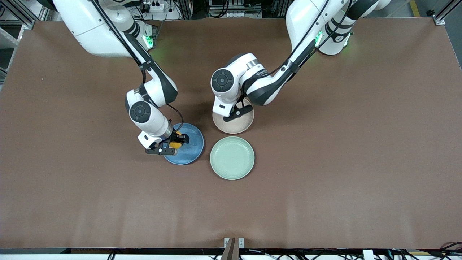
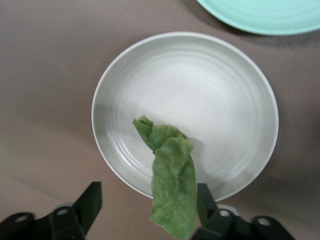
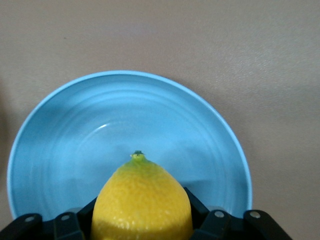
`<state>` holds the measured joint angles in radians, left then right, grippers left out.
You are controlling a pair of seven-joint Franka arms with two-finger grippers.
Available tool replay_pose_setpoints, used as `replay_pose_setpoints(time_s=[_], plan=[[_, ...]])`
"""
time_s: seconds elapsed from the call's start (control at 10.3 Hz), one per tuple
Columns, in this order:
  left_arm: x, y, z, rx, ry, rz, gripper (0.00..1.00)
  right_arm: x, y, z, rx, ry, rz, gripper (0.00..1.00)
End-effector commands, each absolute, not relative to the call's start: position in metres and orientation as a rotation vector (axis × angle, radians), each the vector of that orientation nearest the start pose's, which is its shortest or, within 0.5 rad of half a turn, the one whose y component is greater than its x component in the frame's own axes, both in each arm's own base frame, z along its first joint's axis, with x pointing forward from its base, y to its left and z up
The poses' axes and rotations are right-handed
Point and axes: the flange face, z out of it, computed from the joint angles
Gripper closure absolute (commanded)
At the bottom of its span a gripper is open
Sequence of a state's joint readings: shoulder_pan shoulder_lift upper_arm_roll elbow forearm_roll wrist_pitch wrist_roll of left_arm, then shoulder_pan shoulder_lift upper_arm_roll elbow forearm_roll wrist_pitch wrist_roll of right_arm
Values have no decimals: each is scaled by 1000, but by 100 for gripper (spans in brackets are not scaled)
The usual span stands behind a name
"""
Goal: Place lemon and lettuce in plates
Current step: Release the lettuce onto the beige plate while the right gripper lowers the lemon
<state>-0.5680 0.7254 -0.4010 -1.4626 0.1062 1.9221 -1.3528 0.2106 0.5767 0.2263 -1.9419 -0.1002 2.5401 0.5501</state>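
My right gripper [image 1: 174, 145] is shut on the yellow lemon [image 1: 175, 144] and holds it low over the blue plate [image 1: 191, 148]. The right wrist view shows the lemon [image 3: 141, 200] between the jaws, pointed end out, above the blue plate [image 3: 100, 115]. My left gripper [image 1: 236, 112] hangs over the beige-pink plate [image 1: 234, 127]. In the left wrist view that gripper [image 2: 148, 190] is open. The green lettuce [image 2: 172, 185] hangs beside one finger [image 2: 204, 197], its other end over the plate [image 2: 200, 90]. The lettuce is hidden in the front view.
A pale mint-green plate [image 1: 232, 157] lies beside the blue plate and nearer to the front camera than the beige-pink one; its rim shows in the left wrist view [image 2: 270, 15]. Brown tabletop surrounds the three plates.
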Motion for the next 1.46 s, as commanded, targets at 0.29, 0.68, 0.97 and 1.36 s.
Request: replay_pose_setpoints(time_s=[0.29, 0.68, 0.97, 1.36], plan=[[517, -465, 289, -2963, -637, 273, 0, 569, 286, 174, -3094, 151, -24, 81], [590, -374, 309, -3023, -522, 219, 0, 571, 285, 175, -3091, 175, -24, 0], [633, -297, 316, -3041, -350, 168, 0, 578, 284, 186, -3088, 179, -36, 0], [665, -226, 313, -3047, -204, 124, 0, 606, 280, 231, -3181, 119, 102, 0]])
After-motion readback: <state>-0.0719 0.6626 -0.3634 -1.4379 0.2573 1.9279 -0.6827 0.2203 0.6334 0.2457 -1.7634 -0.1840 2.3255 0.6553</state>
